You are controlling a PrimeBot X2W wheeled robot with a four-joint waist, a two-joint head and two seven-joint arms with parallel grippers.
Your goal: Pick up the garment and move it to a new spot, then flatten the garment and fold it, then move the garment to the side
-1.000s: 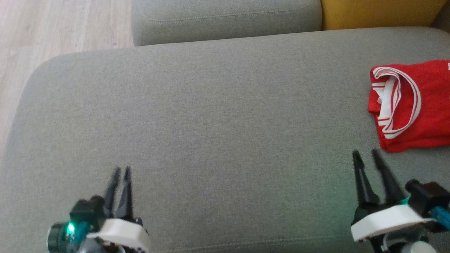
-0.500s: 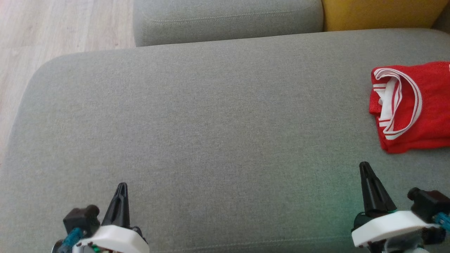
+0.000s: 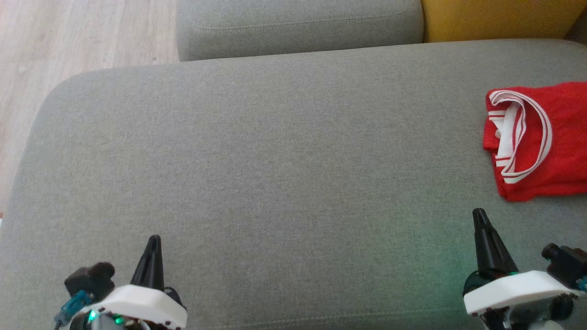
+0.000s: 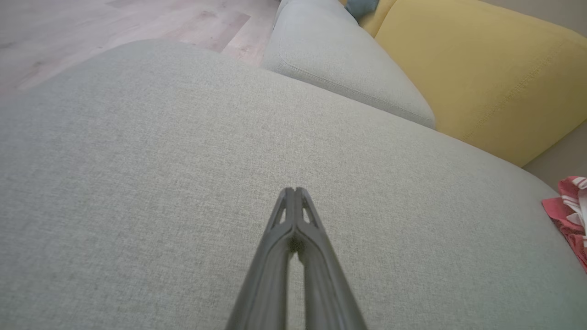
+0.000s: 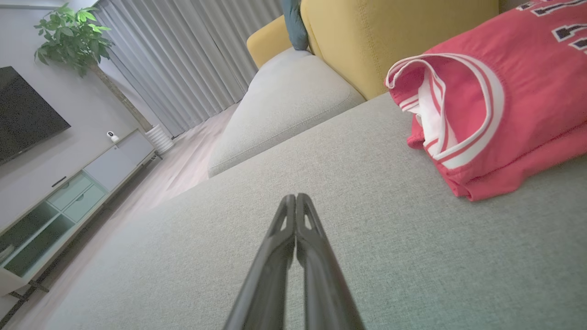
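Observation:
The garment (image 3: pixel 541 142) is a red jersey with white striped trim, folded into a compact stack at the right edge of the grey cushion (image 3: pixel 275 160). It also appears in the right wrist view as the garment (image 5: pixel 500 105), up and right of my fingers, and a corner of the garment (image 4: pixel 571 213) peeks in at the left wrist view's right edge. My right gripper (image 3: pixel 479 214) is shut and empty, just below and left of the jersey. My left gripper (image 3: pixel 153 239) is shut and empty at the lower left; the shut left gripper (image 4: pixel 293 190) and shut right gripper (image 5: pixel 293 197) hover over bare cushion.
A second grey cushion (image 3: pixel 298 27) lies behind, with a yellow sofa back (image 3: pixel 495 18) at the top right. Wooden floor (image 3: pixel 69 41) borders the cushion on the left. The right wrist view shows a TV cabinet (image 5: pixel 59 201), curtains (image 5: pixel 183 50) and a plant (image 5: pixel 73 36).
Both grippers closed from open to shut and drew back toward the picture's bottom edge. The jersey stays folded where it lay.

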